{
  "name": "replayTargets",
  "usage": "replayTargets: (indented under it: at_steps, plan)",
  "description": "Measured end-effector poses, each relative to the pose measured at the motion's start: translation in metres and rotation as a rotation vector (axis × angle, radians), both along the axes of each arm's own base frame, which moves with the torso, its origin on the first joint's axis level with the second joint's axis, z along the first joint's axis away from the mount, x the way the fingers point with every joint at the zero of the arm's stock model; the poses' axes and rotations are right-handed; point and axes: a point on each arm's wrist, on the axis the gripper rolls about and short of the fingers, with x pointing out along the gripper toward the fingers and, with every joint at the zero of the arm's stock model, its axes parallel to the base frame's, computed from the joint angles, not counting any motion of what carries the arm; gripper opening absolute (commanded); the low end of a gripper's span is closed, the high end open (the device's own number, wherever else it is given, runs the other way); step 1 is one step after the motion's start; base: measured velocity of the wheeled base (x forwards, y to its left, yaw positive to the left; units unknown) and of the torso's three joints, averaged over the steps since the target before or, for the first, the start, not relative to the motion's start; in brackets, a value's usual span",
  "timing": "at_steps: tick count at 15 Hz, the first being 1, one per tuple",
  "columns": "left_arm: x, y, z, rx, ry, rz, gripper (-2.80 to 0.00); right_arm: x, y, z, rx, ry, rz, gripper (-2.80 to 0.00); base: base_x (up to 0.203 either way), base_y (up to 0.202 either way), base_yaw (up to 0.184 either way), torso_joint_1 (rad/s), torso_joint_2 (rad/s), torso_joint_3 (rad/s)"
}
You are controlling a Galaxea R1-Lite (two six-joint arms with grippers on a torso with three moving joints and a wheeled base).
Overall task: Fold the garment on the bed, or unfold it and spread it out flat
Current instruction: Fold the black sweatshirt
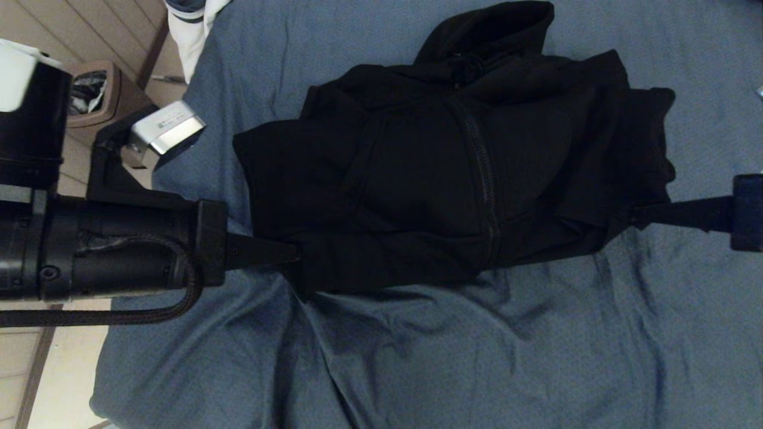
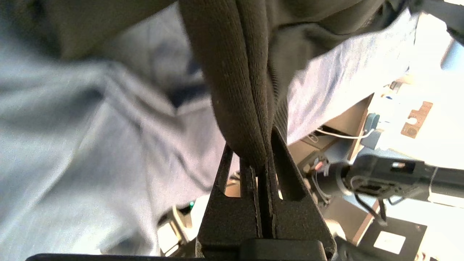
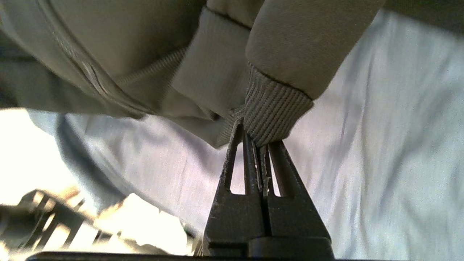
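The black hoodie, the garment (image 1: 441, 173), lies bunched in the middle of the bed (image 1: 477, 357), zipper running down its front and hood toward the far side. My left gripper (image 1: 295, 253) reaches in from the left and is shut on the garment's near left corner. In the left wrist view the ribbed hem (image 2: 239, 94) is pinched between the fingers of the left gripper (image 2: 262, 152) and hangs above the sheet. My right gripper (image 1: 635, 214) comes in from the right, shut on the garment's right edge. In the right wrist view the right gripper (image 3: 257, 139) clamps a ribbed cuff (image 3: 272, 108).
The blue-grey sheet is wrinkled in front of the garment. The bed's left edge (image 1: 128, 310) drops to a pale floor. A brown bin (image 1: 95, 95) stands beside the bed at far left. A white and navy duvet (image 1: 194, 24) lies at the far left corner.
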Motion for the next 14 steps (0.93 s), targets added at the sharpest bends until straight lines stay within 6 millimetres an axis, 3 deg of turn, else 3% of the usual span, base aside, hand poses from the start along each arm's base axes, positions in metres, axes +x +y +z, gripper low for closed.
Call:
replayTargets:
  at_steps: [9, 14]
  plan:
    - [-0.049, 0.036, -0.008, 0.006, 0.039, 0.026, -2.80, -0.083, -0.010, -0.018, -0.006, 0.098, -0.013, -2.80, 0.000, 0.000, 0.000, 0.000, 0.00, 0.000]
    - [-0.066, 0.049, 0.000, -0.032, -0.002, 0.030, -2.80, -0.105, -0.012, -0.015, -0.004, 0.056, -0.008, -2.80, 0.000, 0.000, 0.000, 0.000, 0.00, 0.000]
